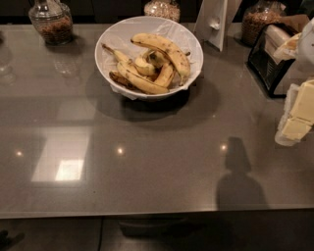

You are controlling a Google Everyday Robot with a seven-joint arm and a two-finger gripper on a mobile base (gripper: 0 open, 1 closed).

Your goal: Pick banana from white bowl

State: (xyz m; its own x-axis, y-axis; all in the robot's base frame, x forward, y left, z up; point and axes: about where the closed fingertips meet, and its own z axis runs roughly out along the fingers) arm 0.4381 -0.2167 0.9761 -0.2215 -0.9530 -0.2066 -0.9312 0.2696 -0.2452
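The white bowl point(120, 33) stands at the back middle of the grey counter. In it lie several bananas. The banana point(166, 49), the biggest and thickest, yellow with brown speckles, arches across the top right of the pile. Slimmer yellow bananas point(140, 81) lie under and left of it, and a small dark brown one point(119, 79) lies at the lower left. My gripper point(297, 120), made of cream-coloured blocks, hangs at the right edge of the view. It is well to the right of the bowl and nearer to me, touching nothing.
Glass jars stand along the back: one at the left point(50, 22), one in the centre point(162, 7), one at the right point(260, 19). A white stand point(216, 22) and a black wire holder point(271, 56) sit right of the bowl. The counter's front edge point(147, 212) runs across below.
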